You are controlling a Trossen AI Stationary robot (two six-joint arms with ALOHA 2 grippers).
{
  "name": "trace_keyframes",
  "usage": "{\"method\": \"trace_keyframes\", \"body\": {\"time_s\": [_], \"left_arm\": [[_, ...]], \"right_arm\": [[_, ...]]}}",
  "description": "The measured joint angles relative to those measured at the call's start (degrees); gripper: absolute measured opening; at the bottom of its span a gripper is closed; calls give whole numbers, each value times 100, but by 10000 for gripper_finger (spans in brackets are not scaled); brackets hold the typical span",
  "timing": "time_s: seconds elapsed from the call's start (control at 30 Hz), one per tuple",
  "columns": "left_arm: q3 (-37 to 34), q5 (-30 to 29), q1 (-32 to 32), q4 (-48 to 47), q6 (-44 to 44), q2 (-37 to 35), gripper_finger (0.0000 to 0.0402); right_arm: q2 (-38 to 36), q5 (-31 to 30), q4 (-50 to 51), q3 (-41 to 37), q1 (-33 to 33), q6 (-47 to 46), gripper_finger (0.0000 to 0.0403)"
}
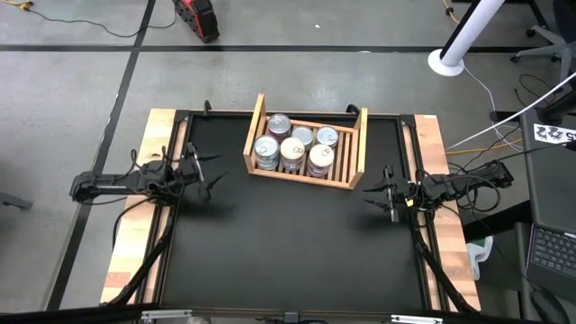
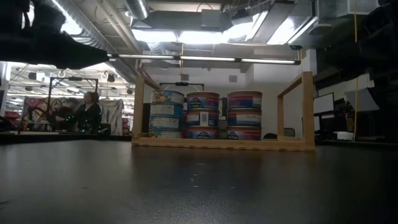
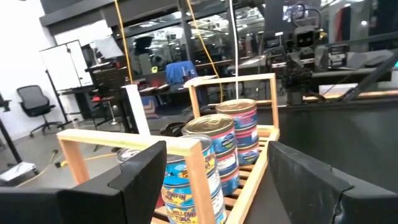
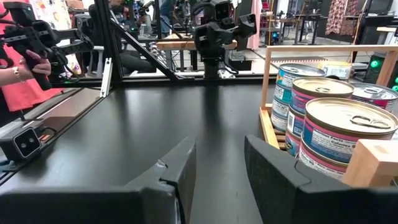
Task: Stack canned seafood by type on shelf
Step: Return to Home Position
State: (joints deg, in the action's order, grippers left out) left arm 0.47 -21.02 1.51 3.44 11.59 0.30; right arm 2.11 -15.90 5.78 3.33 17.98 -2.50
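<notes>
Both pairs of jaws are standing apart and gripping nothing: wide on the left gripper (image 1: 213,173), narrower on the right gripper (image 1: 375,198). The grippers are sitting at opposite sides of the black table (image 1: 288,247). The round silver-lidded seafood tins (image 1: 293,149) are standing stacked inside the light wooden slatted shelf (image 1: 361,139) between them.

shelf (image 1: 255,130): 1 | tin stacks (image 1: 292,151) counted from above: 6 | low view: 3 stacks across, the left 4 tins high, the other two 3
</notes>
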Motion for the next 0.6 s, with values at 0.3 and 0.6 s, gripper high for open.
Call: {"method": "trace_keyframes", "body": {"time_s": [0.3,0.6], "left_arm": [[2,5,164,-2,-190,0,275],[2,4,164,-2,-199,0,275]], "right_arm": [[0,2,2,0,0,0,136],[0,4,-7,0,0,0,136]]}}
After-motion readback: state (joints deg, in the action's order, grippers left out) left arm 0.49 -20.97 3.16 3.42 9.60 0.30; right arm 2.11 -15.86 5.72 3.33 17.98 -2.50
